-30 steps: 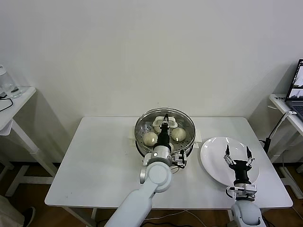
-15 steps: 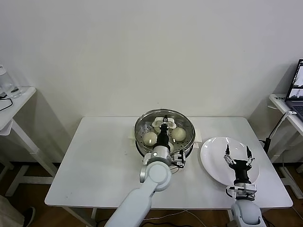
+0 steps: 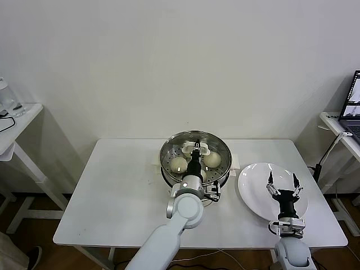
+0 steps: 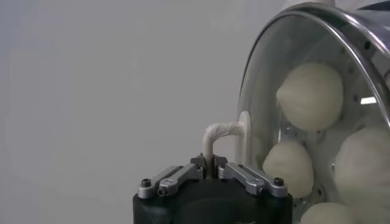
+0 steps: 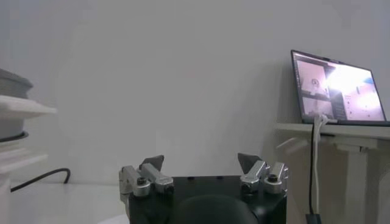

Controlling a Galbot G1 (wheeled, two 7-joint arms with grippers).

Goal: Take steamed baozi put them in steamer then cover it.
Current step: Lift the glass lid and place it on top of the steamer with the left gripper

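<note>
The steamer (image 3: 166,169) stands at the table's back middle. The clear glass cover (image 3: 216,147) lies level over its mouth. Several baozi (image 3: 178,163) show through the glass. My left gripper (image 3: 195,152) is shut on the cover's white handle (image 3: 195,147) from the side. In the left wrist view the fingers (image 4: 210,165) pinch the handle (image 4: 222,130), with the cover (image 4: 268,73) and baozi (image 4: 311,94) to its right. My right gripper (image 3: 282,182) is open and empty above the white plate (image 3: 253,185); in the right wrist view (image 5: 201,162) its jaws stand wide apart.
The white plate is bare, at the table's right. A laptop (image 5: 338,85) sits on a side table at the far right (image 3: 354,101). Another small table (image 3: 17,121) stands at the far left. A white wall is behind.
My left gripper has lowered the cover a little onto the steamer. The right arm has not moved.
</note>
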